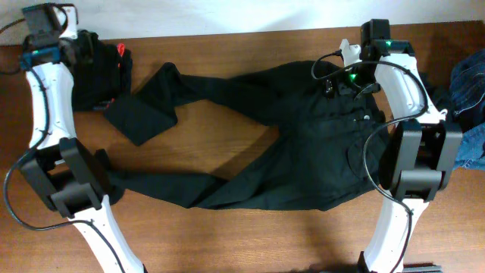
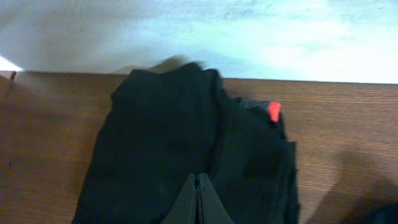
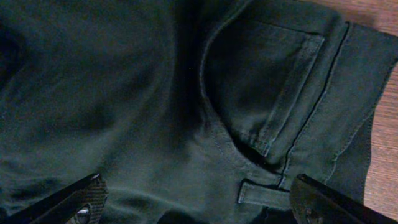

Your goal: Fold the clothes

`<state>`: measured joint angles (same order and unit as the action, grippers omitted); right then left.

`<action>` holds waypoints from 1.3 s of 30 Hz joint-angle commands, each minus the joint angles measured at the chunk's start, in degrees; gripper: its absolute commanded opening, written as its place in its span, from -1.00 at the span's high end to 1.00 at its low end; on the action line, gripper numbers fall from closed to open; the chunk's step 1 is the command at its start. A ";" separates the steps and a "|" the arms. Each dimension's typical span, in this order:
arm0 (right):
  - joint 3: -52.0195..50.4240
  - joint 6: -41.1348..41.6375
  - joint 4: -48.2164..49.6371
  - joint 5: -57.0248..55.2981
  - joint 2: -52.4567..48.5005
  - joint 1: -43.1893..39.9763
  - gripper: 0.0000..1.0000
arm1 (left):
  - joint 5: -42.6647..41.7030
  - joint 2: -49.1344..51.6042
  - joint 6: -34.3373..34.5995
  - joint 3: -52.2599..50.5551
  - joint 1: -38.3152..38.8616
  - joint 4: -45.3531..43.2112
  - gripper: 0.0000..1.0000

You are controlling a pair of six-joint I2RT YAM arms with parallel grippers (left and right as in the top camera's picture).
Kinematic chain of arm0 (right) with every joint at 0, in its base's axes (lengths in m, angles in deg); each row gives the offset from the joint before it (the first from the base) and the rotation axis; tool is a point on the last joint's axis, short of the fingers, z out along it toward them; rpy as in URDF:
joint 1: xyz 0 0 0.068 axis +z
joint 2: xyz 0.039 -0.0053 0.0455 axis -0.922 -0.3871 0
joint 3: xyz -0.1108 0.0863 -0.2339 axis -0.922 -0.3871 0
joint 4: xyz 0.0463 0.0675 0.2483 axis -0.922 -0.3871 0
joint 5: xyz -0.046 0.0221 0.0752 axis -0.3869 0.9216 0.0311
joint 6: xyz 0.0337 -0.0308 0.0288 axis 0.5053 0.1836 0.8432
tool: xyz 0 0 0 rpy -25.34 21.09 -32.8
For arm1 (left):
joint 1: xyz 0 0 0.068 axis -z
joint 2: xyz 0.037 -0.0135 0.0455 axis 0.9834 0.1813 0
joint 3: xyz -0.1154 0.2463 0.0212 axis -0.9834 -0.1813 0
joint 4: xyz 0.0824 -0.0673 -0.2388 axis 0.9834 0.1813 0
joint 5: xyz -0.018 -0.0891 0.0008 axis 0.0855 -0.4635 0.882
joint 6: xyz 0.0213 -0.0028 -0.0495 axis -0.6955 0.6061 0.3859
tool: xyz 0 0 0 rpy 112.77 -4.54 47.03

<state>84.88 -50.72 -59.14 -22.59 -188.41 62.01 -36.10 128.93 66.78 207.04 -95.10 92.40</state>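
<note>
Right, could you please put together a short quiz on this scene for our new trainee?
1. True or false: the right pincer is clamped shut on the black jeans.
2. Where does the blue denim lie? A) at the right end of the table; B) under the left pincer; C) across the jeans' legs.
3. Fill in: the tag on the black garment below the shut left pincer is coloured ___.

Key: 1 false, it stands open above the pocket of the jeans; 2 A; 3 red.
</note>
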 commanded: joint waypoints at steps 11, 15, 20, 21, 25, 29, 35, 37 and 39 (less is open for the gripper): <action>0.92 0.04 -0.13 -0.70 2.89 -0.11 -0.97 | -2.21 11.06 0.72 0.28 0.00 -0.37 1.00; 0.92 0.04 -0.11 -0.70 2.89 -0.11 -0.97 | -2.19 13.11 0.72 0.28 0.00 -0.31 1.00; 0.92 0.04 -0.13 -0.72 2.89 -0.11 -0.97 | -0.94 13.79 0.72 0.28 -0.42 0.09 0.99; 0.92 0.02 -0.13 -0.70 2.89 -0.11 -0.97 | 0.07 13.79 0.72 0.28 -0.52 0.15 1.00; 0.92 0.04 -0.13 -0.70 2.89 -0.11 -0.97 | 4.09 13.79 -1.25 0.28 -1.51 1.88 0.99; 0.92 0.02 -0.13 -0.72 2.89 -0.11 -0.97 | 4.11 13.90 -2.73 0.28 -2.99 3.91 0.99; 0.92 0.04 -0.11 -0.70 2.89 -0.11 -0.97 | 4.09 13.90 -2.75 0.28 -6.29 5.68 1.00; 0.92 0.04 -0.13 -0.70 2.89 -0.11 -0.97 | 3.82 13.90 -2.80 0.28 -7.37 6.16 1.00; 0.92 0.04 -0.13 -0.72 2.89 -0.11 -0.97 | 2.16 13.90 -4.11 0.28 -7.98 6.56 1.00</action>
<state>84.88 -50.69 -59.14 -22.59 -188.41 62.01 -35.18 140.74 64.92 207.48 -100.33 97.56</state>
